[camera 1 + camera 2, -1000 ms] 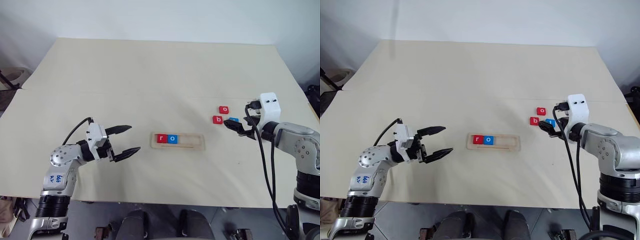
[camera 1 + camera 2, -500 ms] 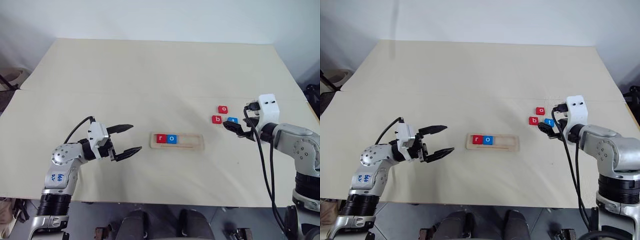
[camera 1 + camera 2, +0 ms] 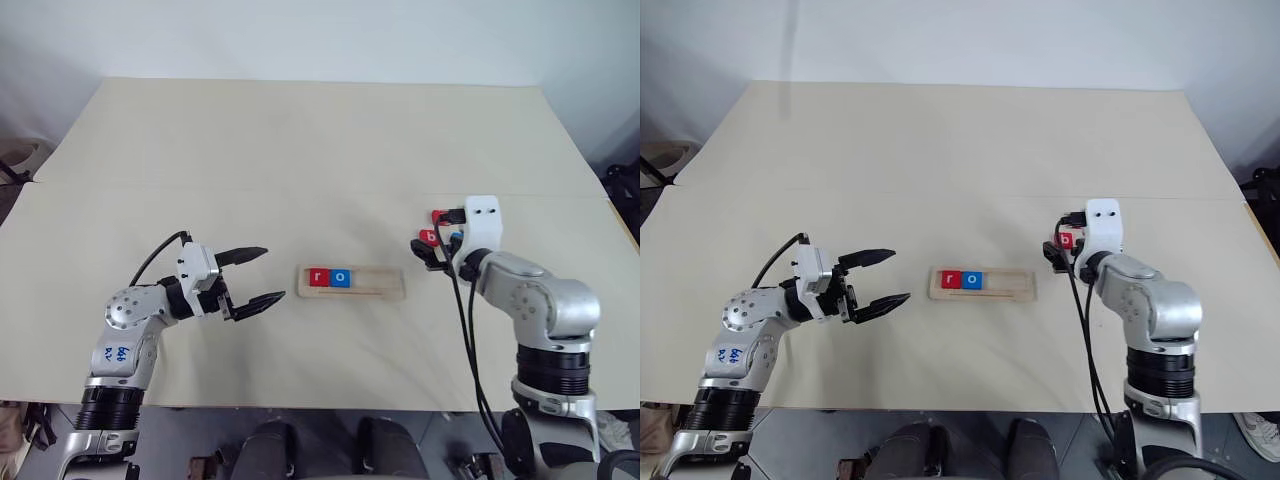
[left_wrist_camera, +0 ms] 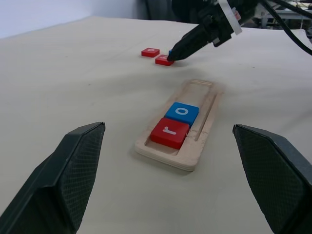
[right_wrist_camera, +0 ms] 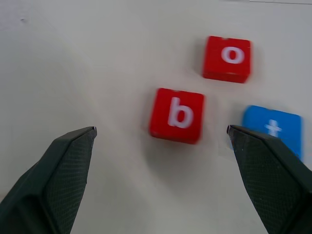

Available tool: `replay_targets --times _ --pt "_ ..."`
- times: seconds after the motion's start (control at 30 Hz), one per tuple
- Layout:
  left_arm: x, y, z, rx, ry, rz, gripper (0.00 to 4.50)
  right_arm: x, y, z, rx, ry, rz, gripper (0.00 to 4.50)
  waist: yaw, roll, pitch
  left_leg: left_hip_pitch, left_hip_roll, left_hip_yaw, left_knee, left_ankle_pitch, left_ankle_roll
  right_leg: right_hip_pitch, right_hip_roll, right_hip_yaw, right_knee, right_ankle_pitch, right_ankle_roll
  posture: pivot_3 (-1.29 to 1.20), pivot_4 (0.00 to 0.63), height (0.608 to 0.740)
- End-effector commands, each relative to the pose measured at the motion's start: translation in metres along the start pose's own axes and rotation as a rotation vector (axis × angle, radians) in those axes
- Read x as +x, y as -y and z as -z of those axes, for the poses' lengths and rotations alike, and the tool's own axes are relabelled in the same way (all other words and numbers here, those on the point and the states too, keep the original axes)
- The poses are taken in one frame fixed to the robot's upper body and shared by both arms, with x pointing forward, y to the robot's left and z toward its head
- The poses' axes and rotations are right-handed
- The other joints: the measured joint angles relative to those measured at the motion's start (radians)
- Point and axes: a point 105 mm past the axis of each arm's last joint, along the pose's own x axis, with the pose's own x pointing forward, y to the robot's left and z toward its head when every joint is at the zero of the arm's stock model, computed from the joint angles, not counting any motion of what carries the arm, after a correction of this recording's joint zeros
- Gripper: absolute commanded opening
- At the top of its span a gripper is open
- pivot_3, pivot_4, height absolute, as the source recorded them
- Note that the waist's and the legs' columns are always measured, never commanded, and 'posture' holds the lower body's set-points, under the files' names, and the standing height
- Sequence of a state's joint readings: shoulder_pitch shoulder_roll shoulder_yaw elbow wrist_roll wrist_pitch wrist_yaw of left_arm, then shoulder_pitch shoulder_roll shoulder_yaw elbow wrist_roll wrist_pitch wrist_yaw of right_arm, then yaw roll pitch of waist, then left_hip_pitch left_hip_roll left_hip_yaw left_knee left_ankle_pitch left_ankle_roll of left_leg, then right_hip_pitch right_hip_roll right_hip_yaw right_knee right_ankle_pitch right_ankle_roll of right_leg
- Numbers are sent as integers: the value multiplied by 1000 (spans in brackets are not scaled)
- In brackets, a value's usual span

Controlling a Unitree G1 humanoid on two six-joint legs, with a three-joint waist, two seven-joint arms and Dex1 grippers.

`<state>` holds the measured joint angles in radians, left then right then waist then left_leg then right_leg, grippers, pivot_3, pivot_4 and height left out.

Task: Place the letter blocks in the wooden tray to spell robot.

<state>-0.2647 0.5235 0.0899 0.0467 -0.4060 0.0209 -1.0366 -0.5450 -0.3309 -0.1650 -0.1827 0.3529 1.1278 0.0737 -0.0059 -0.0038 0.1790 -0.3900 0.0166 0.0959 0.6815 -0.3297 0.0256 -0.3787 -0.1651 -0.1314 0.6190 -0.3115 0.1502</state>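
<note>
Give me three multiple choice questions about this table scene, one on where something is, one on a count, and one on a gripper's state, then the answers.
1. Where does the red square block with a white r lie?
A. In the pale wooden tray, beside the blue o block
B. Loose on the table
C. Between the left gripper's fingers

2. How many letter blocks lie loose on the beige table, outside the tray?
A. One
B. Three
C. Five

3. What is the state of the right gripper?
A. Shut on the blue t block
B. Shut and empty
C. Open, over the red b block

Answers: 1 A, the r sits at the tray's end, touching the blue o. 2 B, the red o, red b and blue t lie outside the tray. 3 C, its fingers stand wide apart with the b between them, nothing held.
</note>
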Motion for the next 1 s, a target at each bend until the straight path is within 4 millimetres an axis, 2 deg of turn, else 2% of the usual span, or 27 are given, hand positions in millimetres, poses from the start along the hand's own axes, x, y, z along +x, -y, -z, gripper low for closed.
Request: replay_targets --times 0.03,0.27,0.37,0.6,0.77,0.87,1.0 --pt "-1 1 -10 38 21 -4 4457 4 -2 -14 -13 66 28 4500 0 0 0 0 0 0 0 0 0 0 0 0 0 0 0 0 150 740" --pt "-2 2 -12 43 21 -14 4457 14 10 -13 17 64 121 4500 0 0 0 0 0 0 0 0 0 0 0 0 0 0 0 0 150 740" --pt "-3 2 -13 47 20 -19 4500 15 9 -12 30 48 108 3876 -4 0 0 0 0 0 0 0 0 0 0 0 0 0 0 0 150 740" --pt "-3 1 -14 51 23 -31 4500 18 6 -13 57 44 91 1519 -15 0 0 0 0 0 -1 0 0 0 0 0 0 0 0 0 150 740" --pt "-2 0 -13 49 26 -31 4500 9 10 -20 51 55 91 1467 -22 0 0 0 0 0 -2 0 0 0 0 0 0 0 0 0 150 740" --pt "1 1 -12 41 29 -16 4500 -6 16 -23 34 58 93 1467 -20 1 1 -1 1 -1 -2 0 0 -1 0 0 0 0 0 0 150 740" --pt "4 3 -10 26 29 18 4500 -33 21 -12 19 25 96 1467 -17 1 1 -1 3 -2 -2 0 0 -1 0 0 0 0 0 0 150 740"
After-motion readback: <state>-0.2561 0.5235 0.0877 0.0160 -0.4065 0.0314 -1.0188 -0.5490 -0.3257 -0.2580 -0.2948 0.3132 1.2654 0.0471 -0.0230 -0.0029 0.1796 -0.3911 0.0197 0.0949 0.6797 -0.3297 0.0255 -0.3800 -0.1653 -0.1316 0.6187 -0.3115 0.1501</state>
